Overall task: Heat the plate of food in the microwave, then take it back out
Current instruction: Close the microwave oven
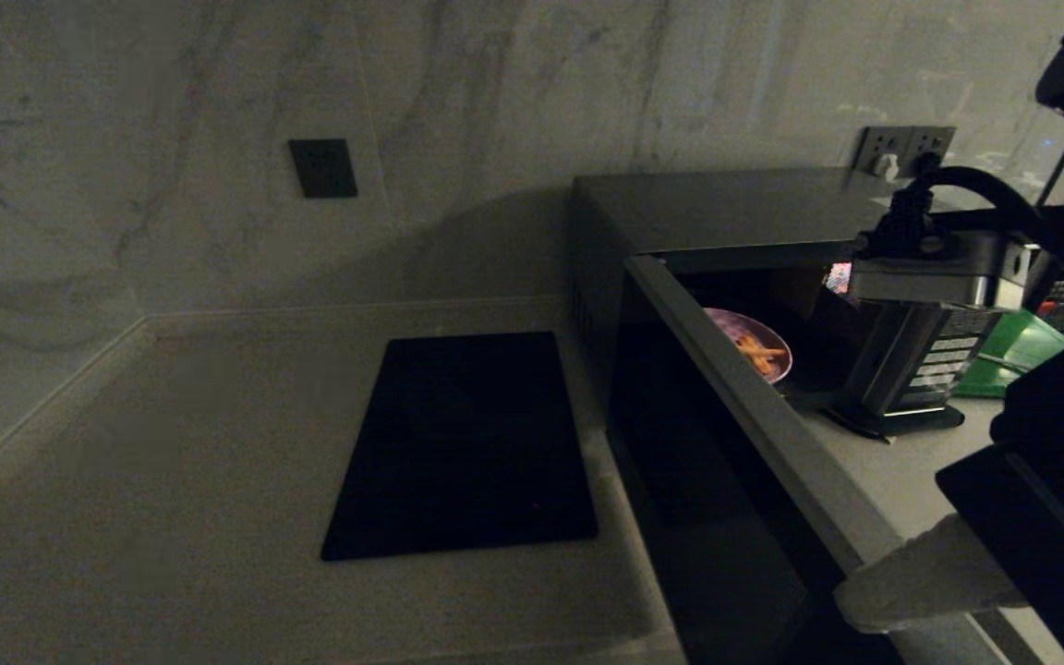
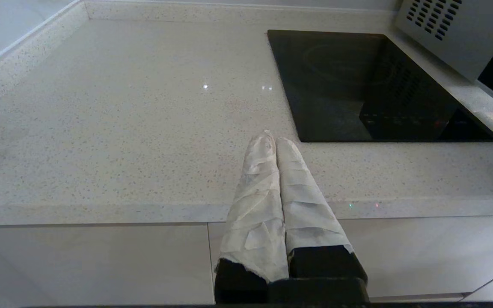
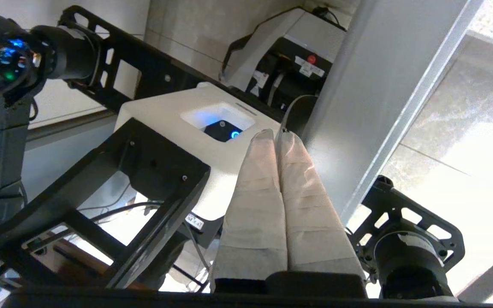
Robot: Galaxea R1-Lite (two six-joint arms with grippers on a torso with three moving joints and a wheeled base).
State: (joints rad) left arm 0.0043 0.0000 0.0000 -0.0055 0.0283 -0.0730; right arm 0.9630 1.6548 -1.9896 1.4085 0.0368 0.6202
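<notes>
Your right gripper, fingers pressed together and empty, sat against the open door's edge, likely to swing it, while the plate of food waited inside the microwave and your left gripper, also closed, idled.

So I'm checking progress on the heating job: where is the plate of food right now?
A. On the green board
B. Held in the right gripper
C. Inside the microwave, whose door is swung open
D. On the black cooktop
C. The head view shows the plate of food sitting in the cavity of the microwave, behind the open door.
</notes>
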